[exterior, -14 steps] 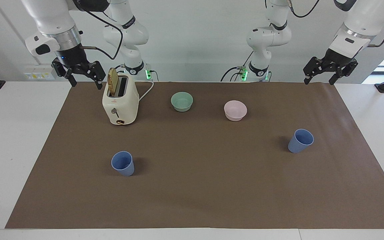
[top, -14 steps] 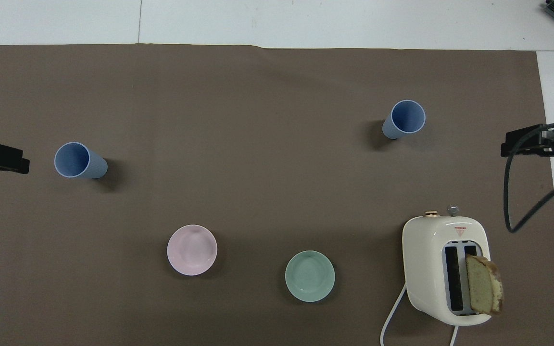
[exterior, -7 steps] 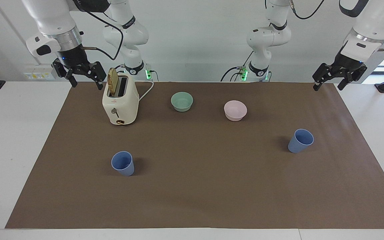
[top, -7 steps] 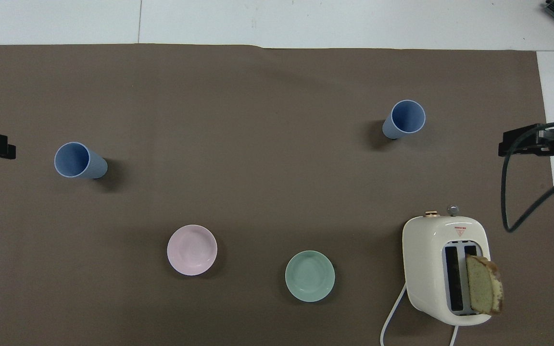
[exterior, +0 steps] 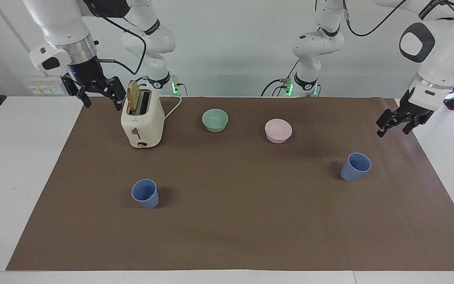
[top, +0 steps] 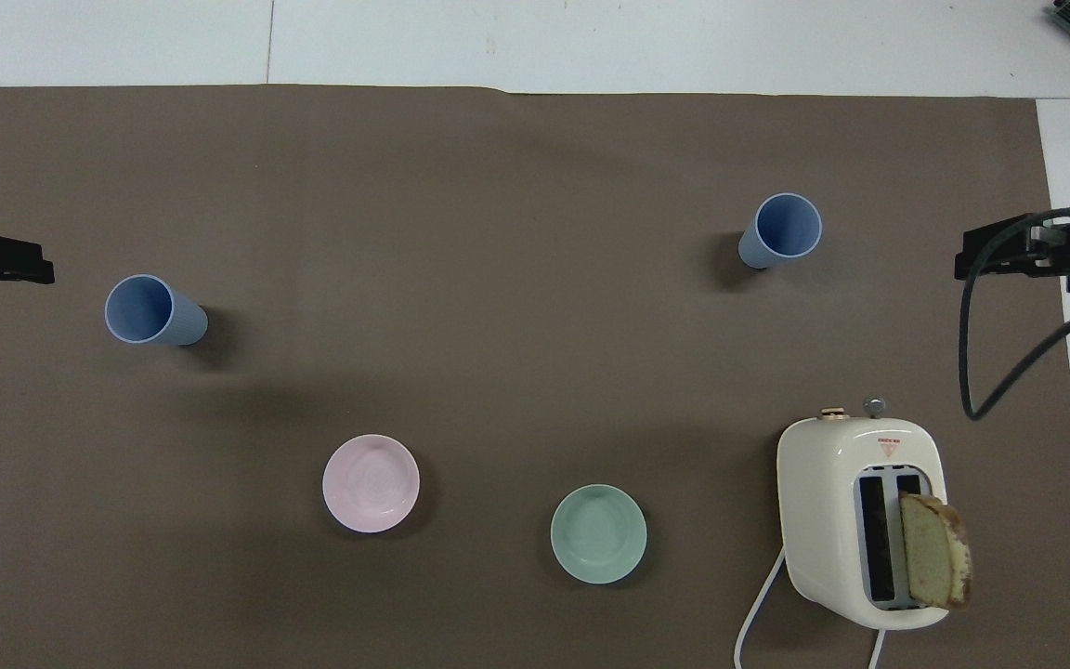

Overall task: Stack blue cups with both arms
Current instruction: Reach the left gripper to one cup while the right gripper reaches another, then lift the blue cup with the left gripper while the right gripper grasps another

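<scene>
Two blue cups stand upright and apart on the brown mat. One cup is toward the left arm's end. The other cup is toward the right arm's end, farther from the robots than the toaster. My left gripper hangs open and empty over the mat's edge at its own end, above and apart from the first cup. My right gripper is open and empty in the air beside the toaster, over the mat's edge at its own end.
A cream toaster with a bread slice standing in one slot stands near the right arm, its cord trailing back. A mint-green bowl and a pale pink bowl stand between the cups and the robots.
The left gripper has come down and moved along the mat's edge at its own end, away from the robots' side. The right gripper has barely shifted. Cups and bowls have not moved.
</scene>
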You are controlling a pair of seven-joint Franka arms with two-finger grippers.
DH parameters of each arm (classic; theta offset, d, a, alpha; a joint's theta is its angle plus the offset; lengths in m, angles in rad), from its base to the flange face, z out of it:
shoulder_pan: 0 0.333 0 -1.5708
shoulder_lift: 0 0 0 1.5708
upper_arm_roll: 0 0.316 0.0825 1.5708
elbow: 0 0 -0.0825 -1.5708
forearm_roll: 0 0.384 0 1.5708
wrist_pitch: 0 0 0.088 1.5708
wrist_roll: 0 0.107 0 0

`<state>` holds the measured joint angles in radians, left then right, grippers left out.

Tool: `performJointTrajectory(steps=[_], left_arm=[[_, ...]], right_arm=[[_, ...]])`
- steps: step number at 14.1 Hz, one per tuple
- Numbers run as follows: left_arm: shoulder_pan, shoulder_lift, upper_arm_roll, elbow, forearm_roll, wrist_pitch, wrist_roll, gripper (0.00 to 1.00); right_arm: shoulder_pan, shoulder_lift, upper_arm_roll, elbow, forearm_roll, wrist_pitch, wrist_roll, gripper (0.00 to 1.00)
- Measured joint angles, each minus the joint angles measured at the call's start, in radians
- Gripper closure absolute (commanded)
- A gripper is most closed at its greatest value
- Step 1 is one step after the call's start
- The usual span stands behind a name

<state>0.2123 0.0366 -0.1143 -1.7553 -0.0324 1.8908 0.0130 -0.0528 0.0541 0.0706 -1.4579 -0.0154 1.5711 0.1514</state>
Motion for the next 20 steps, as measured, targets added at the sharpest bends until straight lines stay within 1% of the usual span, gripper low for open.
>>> performJointTrajectory(steps=[2,5,9,11,15,19,20], left_arm=[[0.007,0.033,0.000,-0.011,0.000,0.043,0.000,0.00],[0.007,0.089,0.000,-0.031,0.000,0.096,-0.023,0.00],[0.005,0.147,-0.009,-0.108,0.000,0.226,-0.073,0.00],[0.005,0.160,-0.010,-0.150,0.000,0.277,-0.079,0.00],[0.006,0.163,-0.009,-0.181,0.000,0.289,-0.084,0.00],[0.006,0.164,-0.010,-0.214,0.000,0.294,-0.084,0.00],[0.006,0.164,-0.011,-0.216,0.000,0.296,-0.084,0.04]], right_arm=[[0.000,0.031,0.000,0.024,-0.002,0.007,0.000,0.00],[0.002,0.080,0.000,0.039,-0.006,0.058,0.000,0.00],[0.005,0.165,0.000,0.063,-0.010,0.146,-0.001,0.00],[0.013,0.206,0.000,0.070,-0.012,0.186,-0.002,0.00],[0.032,0.272,0.003,0.064,-0.015,0.286,-0.002,0.00],[0.071,0.330,0.004,-0.018,-0.017,0.431,-0.002,0.00],[0.072,0.344,0.004,-0.028,-0.019,0.458,-0.002,0.00]])
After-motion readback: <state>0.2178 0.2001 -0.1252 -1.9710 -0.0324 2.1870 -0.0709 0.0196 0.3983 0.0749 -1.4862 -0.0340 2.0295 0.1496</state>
